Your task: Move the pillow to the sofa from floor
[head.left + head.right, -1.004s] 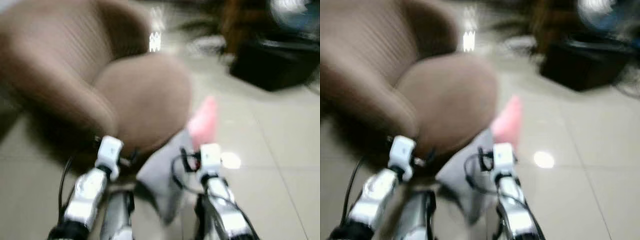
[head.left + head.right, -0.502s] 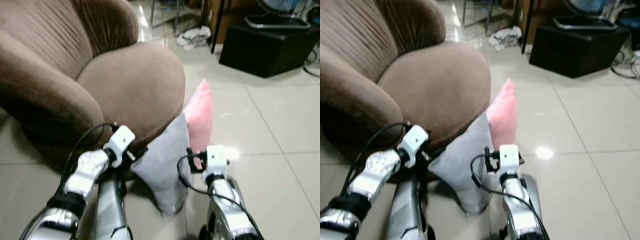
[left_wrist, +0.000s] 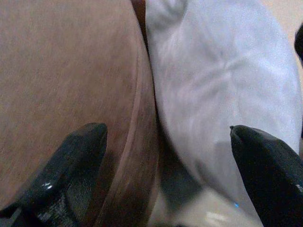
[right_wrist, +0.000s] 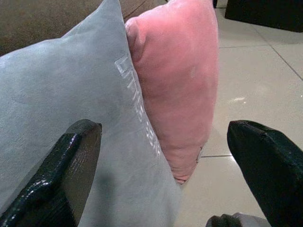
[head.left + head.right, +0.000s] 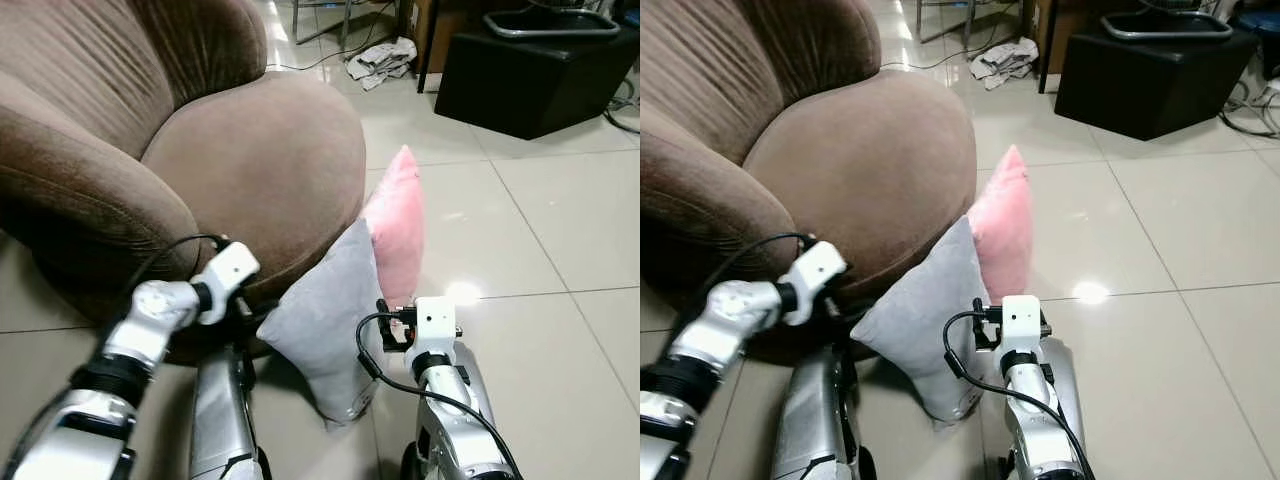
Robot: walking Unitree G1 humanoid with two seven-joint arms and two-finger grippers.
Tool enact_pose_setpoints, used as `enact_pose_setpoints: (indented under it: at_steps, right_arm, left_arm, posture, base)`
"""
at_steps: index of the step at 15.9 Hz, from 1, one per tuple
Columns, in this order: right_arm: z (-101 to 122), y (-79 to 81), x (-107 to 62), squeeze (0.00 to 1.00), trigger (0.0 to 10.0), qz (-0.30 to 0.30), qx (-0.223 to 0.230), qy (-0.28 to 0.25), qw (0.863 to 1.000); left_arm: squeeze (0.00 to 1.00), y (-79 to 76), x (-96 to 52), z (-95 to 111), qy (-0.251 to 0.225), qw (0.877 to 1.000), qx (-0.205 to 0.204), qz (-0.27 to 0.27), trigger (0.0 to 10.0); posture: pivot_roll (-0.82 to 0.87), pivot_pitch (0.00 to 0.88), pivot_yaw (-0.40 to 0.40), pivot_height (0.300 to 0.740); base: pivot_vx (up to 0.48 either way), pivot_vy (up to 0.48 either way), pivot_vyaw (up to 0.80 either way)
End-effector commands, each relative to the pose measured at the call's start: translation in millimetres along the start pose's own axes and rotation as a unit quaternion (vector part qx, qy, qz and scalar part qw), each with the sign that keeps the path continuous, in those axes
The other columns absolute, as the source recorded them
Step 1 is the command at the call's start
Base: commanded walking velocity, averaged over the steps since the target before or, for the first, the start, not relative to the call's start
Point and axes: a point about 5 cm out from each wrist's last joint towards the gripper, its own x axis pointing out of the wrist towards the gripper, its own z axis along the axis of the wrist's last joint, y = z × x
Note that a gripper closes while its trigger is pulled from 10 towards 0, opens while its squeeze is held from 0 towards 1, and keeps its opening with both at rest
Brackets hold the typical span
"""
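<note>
Fingers of right gripper (image 4: pixel 165 189) spread wide, nothing between them, directed at the two pillows from just in front; right wrist unit low above the floor tiles (image 5: pixel 560 330). Fingers of left gripper (image 3: pixel 168 175) likewise spread wide, one black finger (image 3: pixel 71 165) in front of the brown sofa upholstery, the other in front of the grey cover, gripping nothing. Left wrist raised beside the sofa's rounded front edge, cable looping off it.

Grey pillow (image 5: pixel 325 330) upright on the floor, one corner down on the tiles, leaning back against the front of the sofa seat (image 5: pixel 250 150). Pink pillow (image 5: pixel 400 235) directly behind and touching the grey one, also upright on the floor, tip reaching about seat height, set at the seat's front corner. Neither pillow on the seat.

Brown sofa with ribbed backrest (image 5: pixel 90 70) and broad armrest (image 5: pixel 80 215) at the robot's left. Bright reflection on the tiles beside the pink pillow. Farther off, crumpled cloth (image 5: pixel 380 58) on the floor and black cabinet (image 5: pixel 530 75) with cables at its far side.
</note>
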Motion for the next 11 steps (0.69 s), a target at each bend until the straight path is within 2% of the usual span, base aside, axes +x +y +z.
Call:
enact_pose_setpoints:
  at_steps: [1,4,6,10,11]
  right_arm:
    - [3,3.0,0.8,0.0,10.0,0.001,-0.001,-0.004,1.0]
    - [2,5.1,1.0,0.0,10.0,0.002,0.001,-0.001,1.0]
    - [0,7.3,0.9,0.0,10.0,0.003,0.001,0.003,1.0]
    - [0,9.7,2.1,0.0,10.0,0.004,0.004,0.006,1.0]
    - [0,8.8,2.8,0.0,10.0,0.003,0.003,0.005,1.0]
  left_arm:
    - [0.0,4.5,-4.8,3,0.009,1.0,-0.002,-0.015,10.0]
    - [0.0,12.2,-14.1,4,0.026,0.999,-0.021,-0.028,10.0]
    - [0.0,10.1,-19.4,7,0.035,0.997,-0.035,-0.051,10.0]
    - [0.0,-5.4,-14.3,13,0.036,0.993,-0.075,-0.09,10.0]
    - [0.0,-14.1,-12.8,8,0.057,0.987,-0.105,-0.106,10.0]
  posture:
    - [0.05,0.084,0.092,0.442]
    - [0.06,0.087,0.097,0.442]
    - [0.07,0.09,0.103,0.442]
    - [0.07,0.094,0.104,0.442]
    - [0.07,0.101,0.101,0.442]
  base:
    - [0.0,0.0,0.0]
    - [0.0,0.0,0.0]
    - [0.0,0.0,0.0]
    - [0.0,0.0,0.0]
    - [0.0,0.0,0.0]
